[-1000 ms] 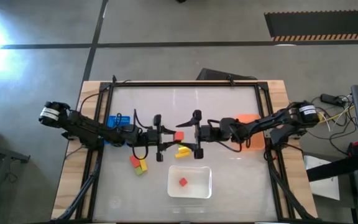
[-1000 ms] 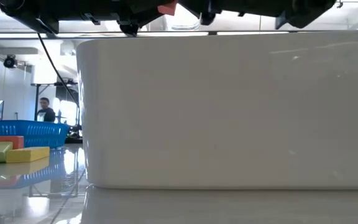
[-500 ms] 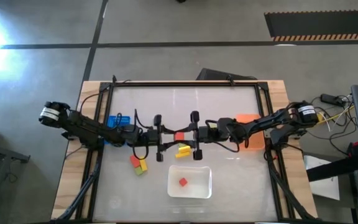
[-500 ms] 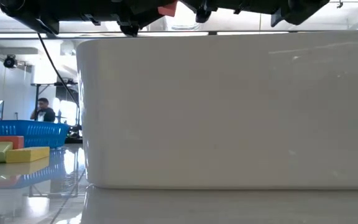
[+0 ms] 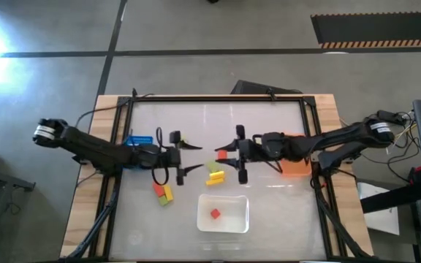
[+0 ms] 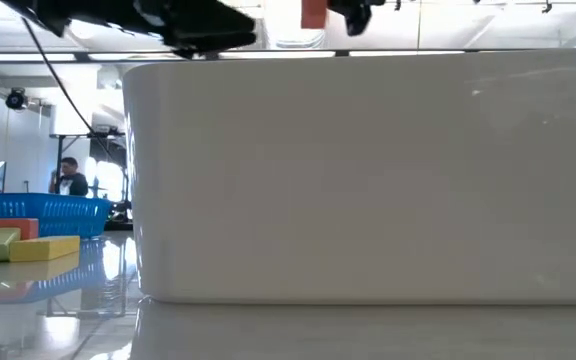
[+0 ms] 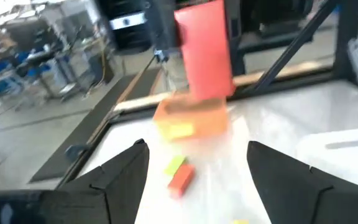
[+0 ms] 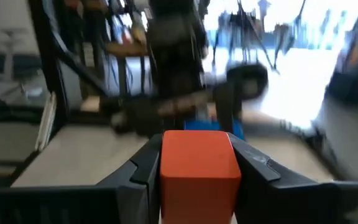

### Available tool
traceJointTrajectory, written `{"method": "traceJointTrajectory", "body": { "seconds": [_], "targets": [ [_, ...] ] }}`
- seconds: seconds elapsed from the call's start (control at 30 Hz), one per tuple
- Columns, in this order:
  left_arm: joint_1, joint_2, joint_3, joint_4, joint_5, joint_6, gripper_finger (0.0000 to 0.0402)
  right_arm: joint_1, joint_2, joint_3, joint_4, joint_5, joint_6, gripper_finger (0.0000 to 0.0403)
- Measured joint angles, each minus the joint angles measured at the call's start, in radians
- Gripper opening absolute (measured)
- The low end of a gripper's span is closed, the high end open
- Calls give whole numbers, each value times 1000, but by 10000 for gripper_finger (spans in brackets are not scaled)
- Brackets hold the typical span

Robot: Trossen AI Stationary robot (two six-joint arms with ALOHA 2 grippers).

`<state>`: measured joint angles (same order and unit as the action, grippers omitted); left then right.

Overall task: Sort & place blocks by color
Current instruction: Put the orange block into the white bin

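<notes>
Right end effector (image 5: 234, 155): above the middle of the desk, its two dark fingers (image 8: 135, 171) clamped on a small red-orange rectangular block (image 8: 200, 163); in the low view this block (image 6: 313, 13) hangs upright above the tray's rim.
Left end effector (image 5: 188, 157): just across from the right one, facing it, fingers (image 7: 122, 171) spread apart with nothing between them; a gap separates the two end effectors.
Held block seen from the left wrist: it (image 7: 204, 50) is blurred and upright, with the dark right arm behind it.
Below the right end effector: a yellow rectangular block (image 5: 215, 177) with a light green block (image 5: 212, 167) just beside it, both on the desk.
Below and beside the left end effector: a red block (image 5: 158, 189), a yellow block (image 5: 167, 192) and a green block (image 5: 165, 200) bunched together, touching or nearly so.
White rectangular plastic tray (image 5: 204, 216): nearer the front edge than both end effectors, with one small red block (image 5: 215, 214) inside; in the low view its wall (image 6: 368, 180) fills most of the picture and hides the desk behind it.
Blue mesh square bin (image 5: 137, 139): behind the left end effector, partly covered by the left arm.
Orange square bin (image 5: 295, 166): behind the right end effector, largely covered by the right arm; its contents cannot be made out.
Desk (image 5: 269, 124): glossy white top with a dark frame.
Background: a person (image 6: 69, 177) stands far off in the room.
</notes>
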<state>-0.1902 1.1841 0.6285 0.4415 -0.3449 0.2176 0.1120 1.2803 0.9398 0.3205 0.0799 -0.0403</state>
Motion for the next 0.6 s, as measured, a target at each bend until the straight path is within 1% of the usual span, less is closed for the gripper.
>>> {"method": "traceJointTrajectory", "body": {
  "seconds": [0.07,0.17,0.23,0.3,0.43,0.6],
  "targets": [
    [0,-49,0,-78,-33,0,255,1,-16,54,-169,11,69,117],
    [0,-105,0,-132,-91,3,255,10,-5,145,-409,31,157,117],
    [0,-135,0,-137,-121,3,255,22,20,211,-546,54,207,117],
    [0,-156,0,-146,-139,4,255,38,61,279,-662,61,248,117],
    [0,-181,0,-152,-140,4,255,75,150,410,-861,60,330,117],
    [-1,-190,0,-207,-139,-3,255,121,281,553,-1126,51,444,117]
  ]
}}
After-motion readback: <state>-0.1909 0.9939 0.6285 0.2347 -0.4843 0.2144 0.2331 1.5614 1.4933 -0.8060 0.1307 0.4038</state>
